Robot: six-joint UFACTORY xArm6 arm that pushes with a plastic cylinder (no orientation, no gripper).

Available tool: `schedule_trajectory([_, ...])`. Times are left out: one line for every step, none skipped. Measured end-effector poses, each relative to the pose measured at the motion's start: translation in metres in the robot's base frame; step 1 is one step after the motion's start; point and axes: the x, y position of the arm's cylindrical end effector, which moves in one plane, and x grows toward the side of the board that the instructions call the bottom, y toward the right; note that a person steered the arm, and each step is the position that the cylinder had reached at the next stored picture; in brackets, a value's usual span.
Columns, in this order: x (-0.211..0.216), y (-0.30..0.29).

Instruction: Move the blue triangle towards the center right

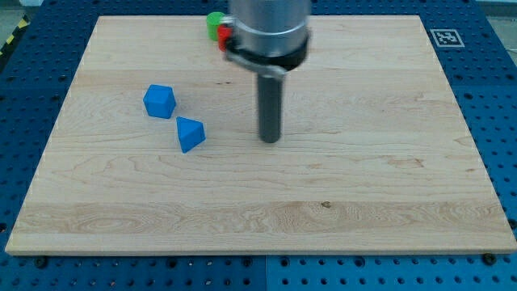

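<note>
The blue triangle (191,133) lies on the wooden board (258,210), left of the middle. A blue cube (160,101) sits just up and to the left of it, apart from it. My tip (269,141) rests on the board near the middle, to the right of the blue triangle with a clear gap between them. The rod stands upright under the arm's grey body.
A green block (215,23) and a red block (224,35) sit at the board's top edge, partly hidden behind the arm. A black-and-white marker (445,37) is at the top right, off the board. Blue perforated table surrounds the board.
</note>
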Motion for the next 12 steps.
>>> schedule_trajectory([0.050, -0.048])
schedule_trajectory([0.083, -0.152])
schedule_trajectory([0.043, -0.196])
schedule_trajectory([0.008, -0.086])
schedule_trajectory([0.004, 0.062])
schedule_trajectory([0.026, 0.079])
schedule_trajectory([0.077, -0.011])
schedule_trajectory([0.076, -0.124])
schedule_trajectory([0.034, -0.181])
schedule_trajectory([0.000, -0.164])
schedule_trajectory([-0.018, -0.045])
schedule_trajectory([-0.033, 0.047])
